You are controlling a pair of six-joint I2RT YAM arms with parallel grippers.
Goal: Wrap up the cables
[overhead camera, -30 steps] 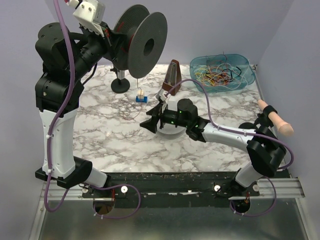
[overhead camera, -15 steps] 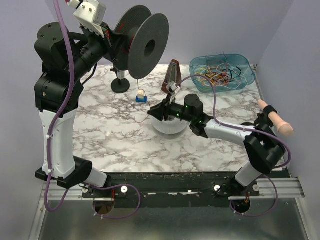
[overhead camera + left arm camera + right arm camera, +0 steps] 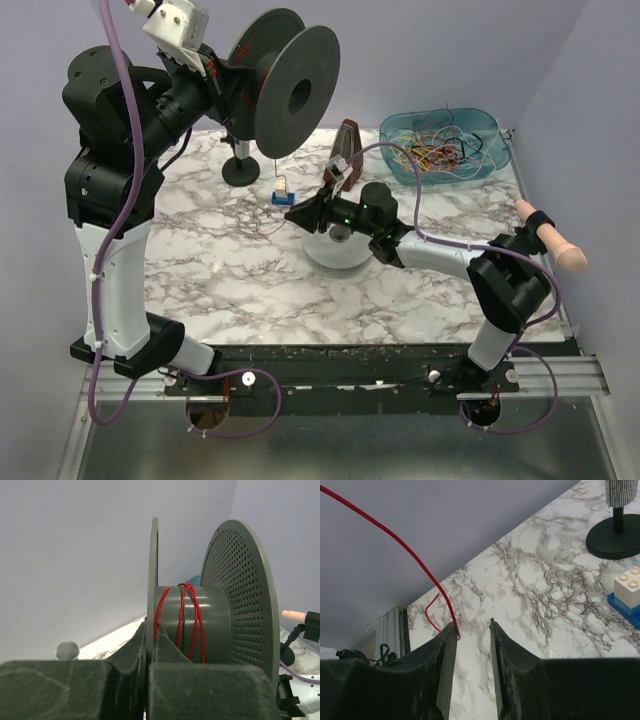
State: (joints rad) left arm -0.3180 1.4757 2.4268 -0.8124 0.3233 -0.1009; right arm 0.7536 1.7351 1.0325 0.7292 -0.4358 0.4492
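Lilac walls, marble table (image 3: 230, 290). Left gripper (image 3: 151, 630) is up high, clenched on one flange of the grey spool (image 3: 290, 95). A few loose turns of the red cable (image 3: 190, 615) sit on the hub, so winding is under way, not far along by my read.

Right gripper (image 3: 472, 625) is low over the table middle. Jaws stand apart with a clear gap. The cable's free run comes down from above and lies against the inner face of one finger (image 3: 447, 645) near the tip, not pinched. The tail curls on past it toward the table.

Rest of the cables (image 3: 430, 152) are a coloured tangle in the teal bin (image 3: 490, 120), far right corner, untouched.

Step in hand: regrasp of the free run for the next turn. Next move needs the jaws shut on the wire, which is thin and off-centre, so it could slip out sideways. Then carry it round the hub with light tension. The existing turns look slack.
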